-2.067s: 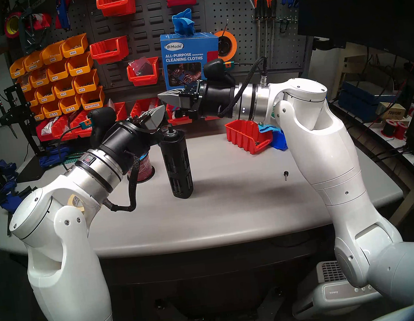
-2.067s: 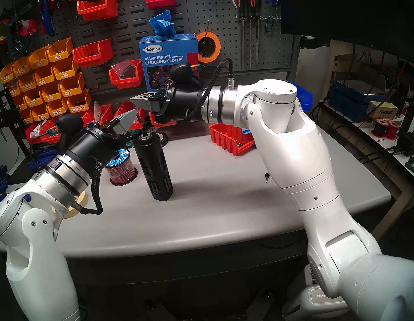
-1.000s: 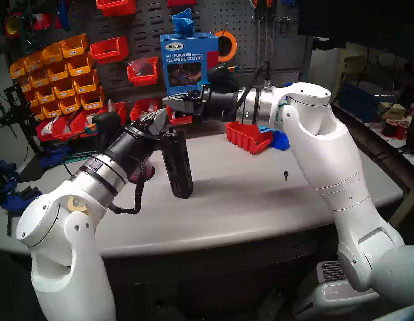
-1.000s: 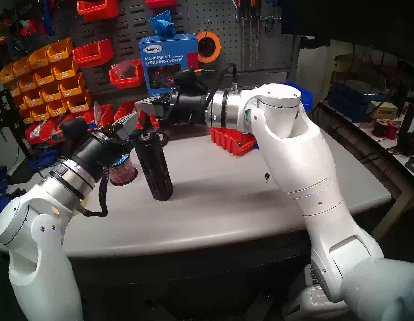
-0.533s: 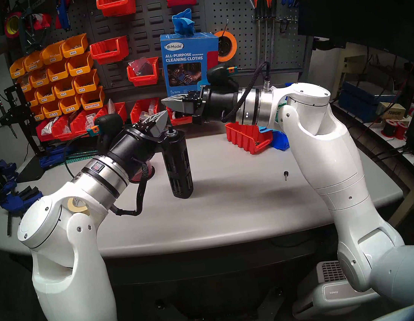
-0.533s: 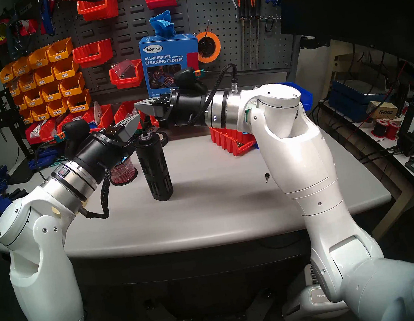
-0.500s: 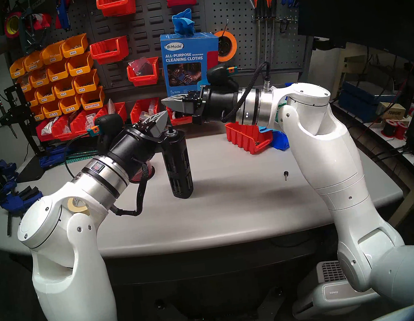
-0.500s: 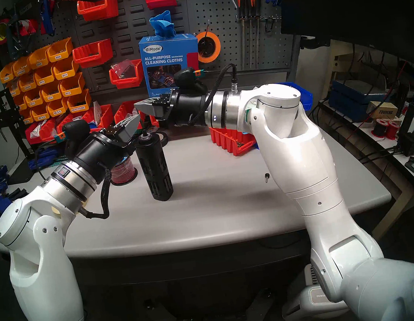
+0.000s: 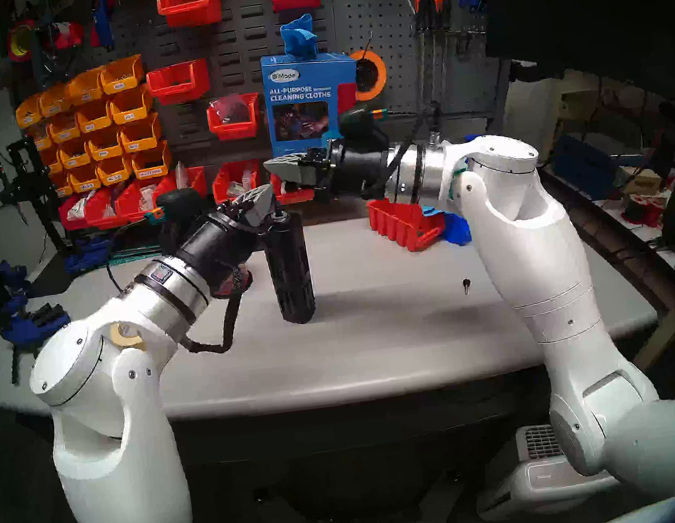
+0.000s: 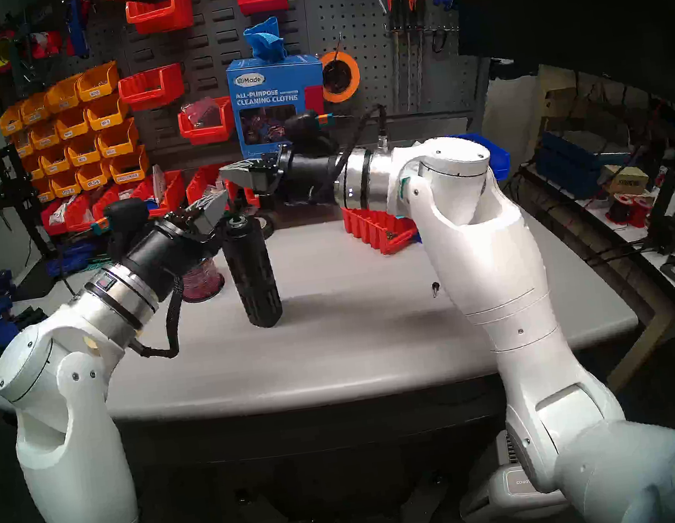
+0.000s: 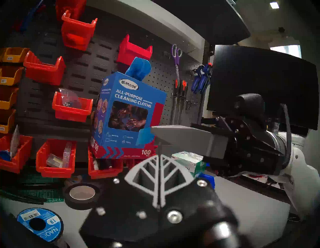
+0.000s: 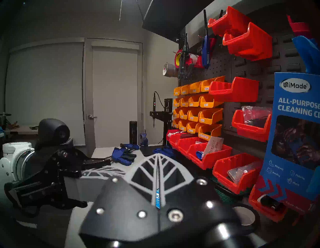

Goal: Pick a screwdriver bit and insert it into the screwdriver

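Since two seconds ago both of my arms have shifted: my left gripper (image 9: pixel 267 191) has crept in toward the top of the screwdriver (image 9: pixel 289 269), and my right gripper (image 9: pixel 273 165) has sunk a little lower in front of the blue cleaning-cloth box (image 9: pixel 307 101). Over the last half second neither has visibly moved. Both pairs of my fingers are pressed together with nothing between them; the left wrist view shows my grey fingers (image 11: pixel 166 173) meeting in one seam, and the right wrist view shows the same. The screwdriver stands upright on the grey table (image 9: pixel 380 347), near its middle, its silver-ringed top just beside and slightly below my left fingertips; I cannot tell whether they touch it. A small dark bit (image 9: pixel 465 284) lies on the table well to the right of the screwdriver, close to my right forearm
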Controlling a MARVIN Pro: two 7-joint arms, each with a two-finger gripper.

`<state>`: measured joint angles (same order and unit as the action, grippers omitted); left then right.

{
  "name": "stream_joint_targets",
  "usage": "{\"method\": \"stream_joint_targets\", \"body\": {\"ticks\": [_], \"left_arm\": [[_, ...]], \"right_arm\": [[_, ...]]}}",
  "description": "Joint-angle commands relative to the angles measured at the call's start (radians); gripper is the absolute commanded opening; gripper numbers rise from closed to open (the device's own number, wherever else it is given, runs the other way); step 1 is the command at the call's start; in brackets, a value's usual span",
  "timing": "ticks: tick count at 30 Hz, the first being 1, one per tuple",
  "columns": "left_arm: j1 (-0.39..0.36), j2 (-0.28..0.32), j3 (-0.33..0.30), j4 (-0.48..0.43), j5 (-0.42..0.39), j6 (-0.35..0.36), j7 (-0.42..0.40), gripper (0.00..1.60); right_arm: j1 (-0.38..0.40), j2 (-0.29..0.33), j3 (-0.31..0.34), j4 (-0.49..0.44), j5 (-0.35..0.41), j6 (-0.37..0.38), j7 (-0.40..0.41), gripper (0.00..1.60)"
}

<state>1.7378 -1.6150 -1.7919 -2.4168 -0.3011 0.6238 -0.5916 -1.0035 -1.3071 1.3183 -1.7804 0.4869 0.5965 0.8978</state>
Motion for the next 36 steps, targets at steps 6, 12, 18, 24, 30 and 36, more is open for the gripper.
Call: {"method": "stream_joint_targets", "body": {"ticks": [6,12,18,24,30,36], "left_arm": [[-0.013,-0.007,-0.003,-0.027,-0.003,-0.009,0.001,0.00],[-0.015,-0.009,-0.005,-0.027,-0.006,-0.005,0.000,0.00],[-0.016,-0.009,-0.006,-0.027,-0.009,-0.001,-0.004,0.00],[-0.016,-0.009,-0.004,-0.027,-0.008,0.002,-0.006,0.00],[-0.015,-0.009,-0.002,-0.027,-0.006,0.003,-0.007,0.00],[-0.015,-0.009,0.001,-0.027,-0.003,0.003,-0.007,0.00]], "right_arm": [[0.024,-0.004,0.011,-0.017,0.001,-0.007,-0.001,0.00],[0.025,-0.004,0.011,-0.017,0.001,-0.008,-0.001,0.00],[0.024,-0.003,0.012,-0.019,0.001,-0.005,-0.002,0.00],[0.021,-0.001,0.013,-0.022,0.001,-0.003,-0.001,0.00],[0.021,0.000,0.013,-0.025,0.001,-0.002,-0.001,0.00],[0.020,0.001,0.014,-0.026,0.001,0.000,-0.001,0.00]]}}
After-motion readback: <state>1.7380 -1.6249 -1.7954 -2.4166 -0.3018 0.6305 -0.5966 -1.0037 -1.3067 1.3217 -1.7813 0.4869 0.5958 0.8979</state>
